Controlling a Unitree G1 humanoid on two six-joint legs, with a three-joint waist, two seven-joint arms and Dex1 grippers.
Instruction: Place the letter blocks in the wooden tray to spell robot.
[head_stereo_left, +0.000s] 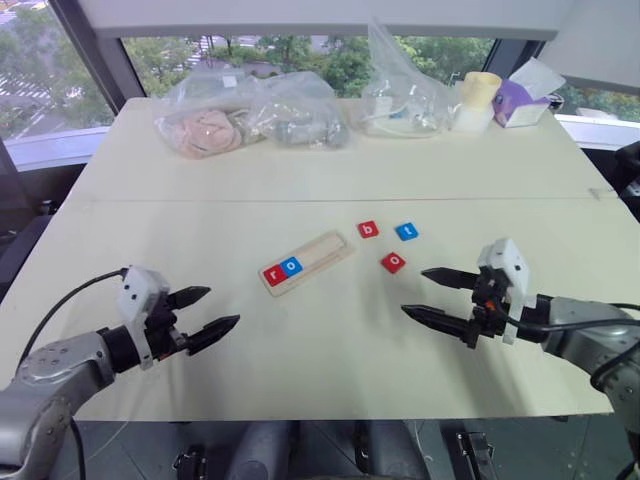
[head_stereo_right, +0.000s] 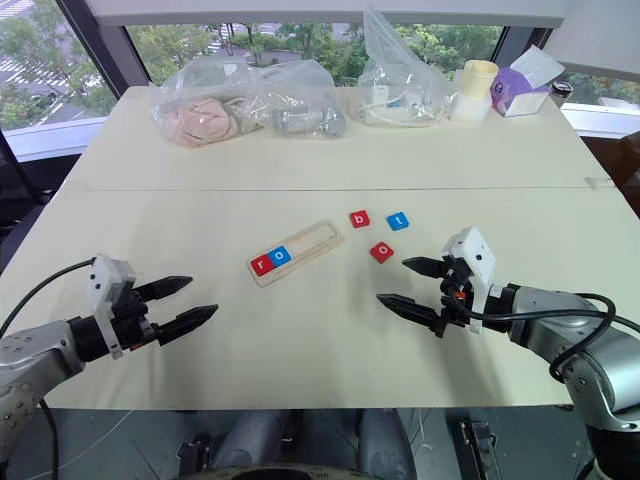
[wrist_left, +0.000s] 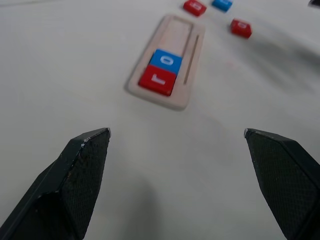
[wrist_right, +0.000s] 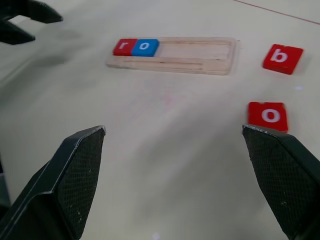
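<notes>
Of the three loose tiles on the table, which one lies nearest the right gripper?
The red o tile. It sits closest to the right gripper, while the red b tile and blue t tile lie farther back.

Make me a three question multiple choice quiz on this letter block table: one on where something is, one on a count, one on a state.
1. Where does the red r block sit?
A. In the wooden tray, at the end nearer the left claw
B. Loose on the table beside the bags
C. Between the right claw's fingers

2. How many letter blocks lie outside the tray?
A. One
B. Three
C. Five

3. What state is the right claw in?
A. Shut on a block
B. Open and empty
C. Shut and empty

Answers: 1 A, r is in the slot beside the blue o block. 2 B, b, t and red o lie on the table. 3 B, its fingers stand apart with nothing between them.
</notes>
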